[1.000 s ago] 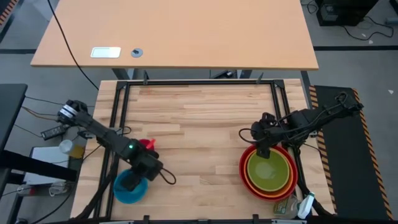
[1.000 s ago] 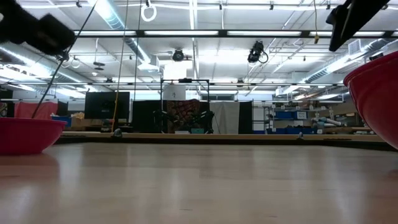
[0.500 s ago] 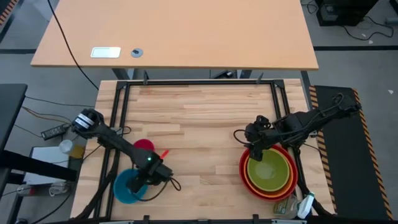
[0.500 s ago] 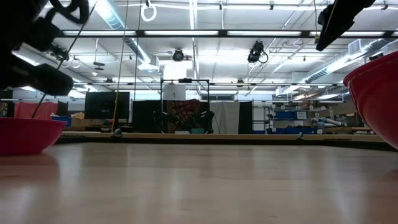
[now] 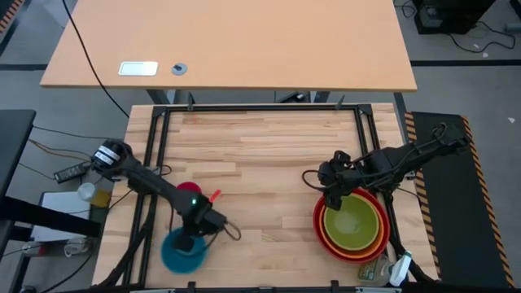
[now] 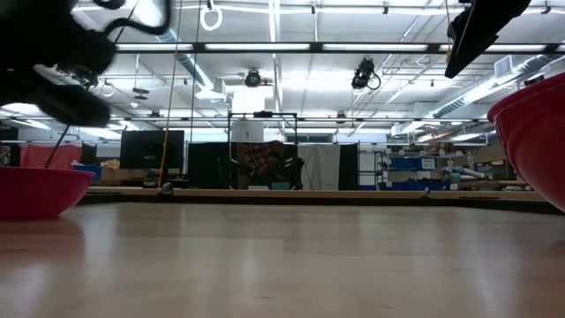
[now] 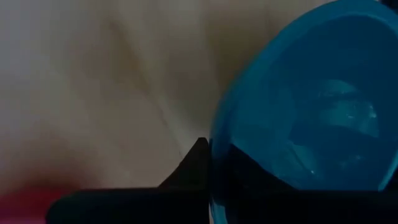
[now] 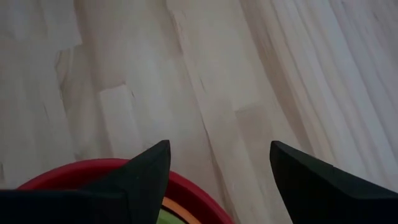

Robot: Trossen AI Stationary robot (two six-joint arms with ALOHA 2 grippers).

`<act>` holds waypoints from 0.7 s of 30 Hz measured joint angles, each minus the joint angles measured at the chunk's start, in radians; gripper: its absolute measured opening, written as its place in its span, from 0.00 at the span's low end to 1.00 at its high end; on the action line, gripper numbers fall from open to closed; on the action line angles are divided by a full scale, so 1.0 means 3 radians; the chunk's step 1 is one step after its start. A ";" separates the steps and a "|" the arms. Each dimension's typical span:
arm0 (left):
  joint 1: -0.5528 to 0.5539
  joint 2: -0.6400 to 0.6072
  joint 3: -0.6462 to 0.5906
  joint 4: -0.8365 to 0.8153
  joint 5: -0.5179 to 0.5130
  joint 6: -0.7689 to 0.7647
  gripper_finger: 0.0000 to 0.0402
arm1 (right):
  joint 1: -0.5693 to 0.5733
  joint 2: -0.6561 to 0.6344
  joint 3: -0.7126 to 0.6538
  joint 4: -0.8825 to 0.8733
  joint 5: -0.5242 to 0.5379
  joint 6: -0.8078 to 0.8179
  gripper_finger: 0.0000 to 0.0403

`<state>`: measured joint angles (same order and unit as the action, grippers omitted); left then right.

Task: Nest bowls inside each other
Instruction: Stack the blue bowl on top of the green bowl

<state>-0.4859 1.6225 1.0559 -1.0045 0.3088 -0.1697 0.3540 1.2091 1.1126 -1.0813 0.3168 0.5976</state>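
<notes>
The left gripper [image 5: 189, 242] has dropped onto the blue bowl [image 5: 181, 252] near the table's [image 5: 260, 155] front left corner and clamped its rim. The stack, red bowl [image 5: 352, 225] outermost, lies far right, under the partly open right gripper [image 5: 332, 195].

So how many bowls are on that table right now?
5: red bowl, orange bowl and green bowl nested at the right; blue bowl in the left gripper; pink bowl just behind it.
</notes>
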 joint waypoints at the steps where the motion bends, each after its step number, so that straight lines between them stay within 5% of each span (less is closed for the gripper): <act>1: 0.0056 -0.0054 0.0001 0.0004 -0.0055 -0.0129 0.03 | -0.0011 0.0000 0.0000 -0.0023 -0.0001 0.0004 0.69; 8: 0.0599 -0.0437 0.0002 0.0190 -0.0618 -0.1183 0.03 | -0.0105 0.0000 0.0000 -0.0037 -0.0023 0.0037 0.69; 14: 0.1130 -0.0646 0.0002 0.0863 -0.1237 -0.2368 0.04 | -0.0176 0.0000 0.0000 0.0230 0.0032 0.0253 0.69; 18: 0.1310 -0.0657 0.0004 0.1453 -0.1515 -0.2612 0.04 | -0.0182 0.0000 0.0001 0.0378 0.0189 0.0287 0.68; 21: 0.1385 -0.0657 0.0004 0.1755 -0.1549 -0.2628 0.04 | -0.0190 -0.0014 0.0001 0.0071 -0.0079 0.0305 0.65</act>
<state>-0.0704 1.4254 1.0573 -0.4781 -0.1560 -0.9581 0.2970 1.2049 1.1130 -1.0601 0.2931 0.6891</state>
